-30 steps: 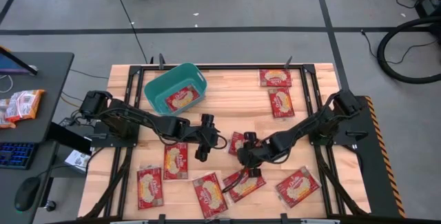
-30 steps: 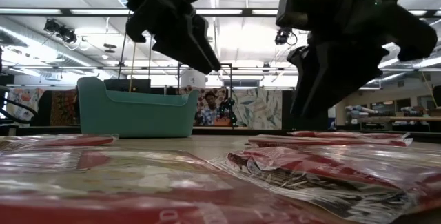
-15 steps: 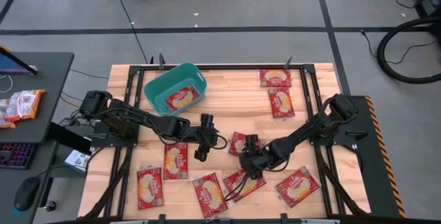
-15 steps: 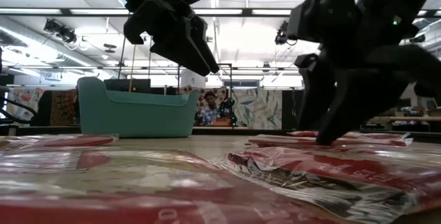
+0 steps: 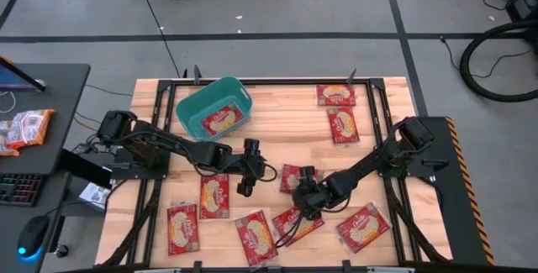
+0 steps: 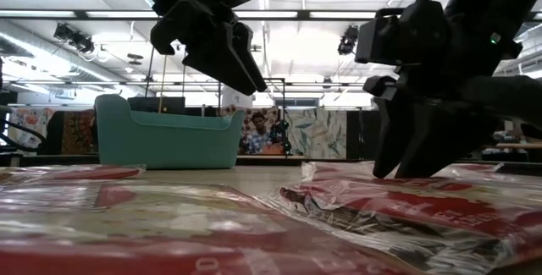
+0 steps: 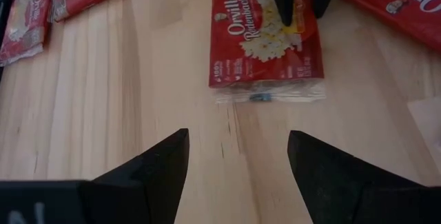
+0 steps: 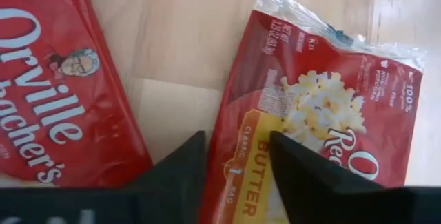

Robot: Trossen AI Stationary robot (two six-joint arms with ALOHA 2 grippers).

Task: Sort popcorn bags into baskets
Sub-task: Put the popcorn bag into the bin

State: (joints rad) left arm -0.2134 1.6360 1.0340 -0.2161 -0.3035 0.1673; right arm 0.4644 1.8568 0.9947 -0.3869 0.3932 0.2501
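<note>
Table [image 5: 277,118]: wooden top, carrying the whole job. Red bags are lying flat and scattered, mostly along the near edge, two [image 5: 336,95] at the far right corner, presumably strewn so each can be taken singly.

Tub [image 5: 192,105]: teal, sitting at the far left of the table, within the left arm's reach. One bag [image 5: 222,121] is already lying inside it; the rest are waiting on the wood, so the sorting is at an early stage.

Left arm: reaching out from the left side toward the middle. Left gripper [image 5: 244,187] is hovering above bare wood with fingers [image 7: 155,172] standing wide apart and nothing between them. Its wrist view is looking straight at the centre bag [image 7: 265,41], so it seems to be waiting clear while the other arm is working.

Right arm: stretching in from the right side, low over the centre. Right gripper [image 5: 305,197] is pressing down at the centre bag [image 8: 310,127], fingers [image 8: 179,165] partly apart, one tip resting over the bag's edge and the other beside it over bare wood, straddling that rim. Judgement: it is setting up a pinch on the thin edge. Whether the bag is actually caught, cannot tell. A neighbouring bag [image 8: 55,100] is lying just beside; a snag is possible.
</note>
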